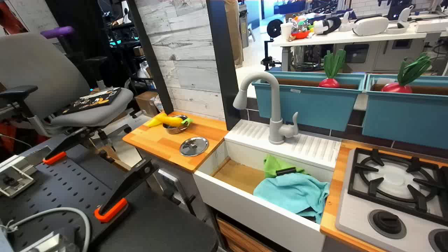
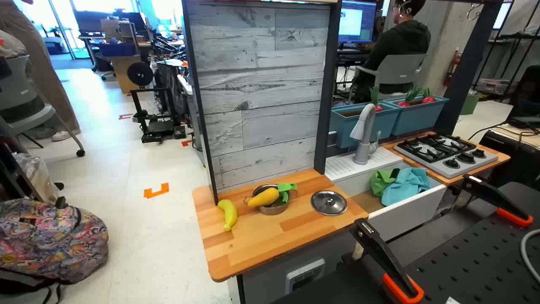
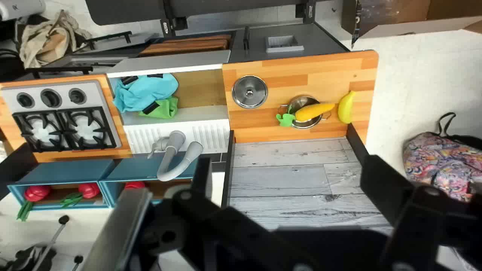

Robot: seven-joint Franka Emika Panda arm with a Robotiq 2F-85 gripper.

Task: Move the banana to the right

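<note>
- See the banana (image 2: 228,215) lying flat on the wooden counter (image 2: 261,236), near the end farthest from the sink (image 1: 259,218), just beside the pot (image 2: 273,210); probably steady there thanks to its curve.
- Notice the toy vegetable (image 2: 264,197) slanting across the pot's rim, with its tip toward the banana; likely too long to fit inside.
- Find the lid (image 2: 329,203) flat on the counter between pot and sink, presumably there to leave the pot free for the toy vegetable.
- In the wrist view, see the gripper (image 3: 290,178) with wide-spread fingers (image 3: 382,184) and nothing between them, well apart from the counter; likely ample for straddling the banana.
- Read "right" as sinkward, at a guess.
</note>
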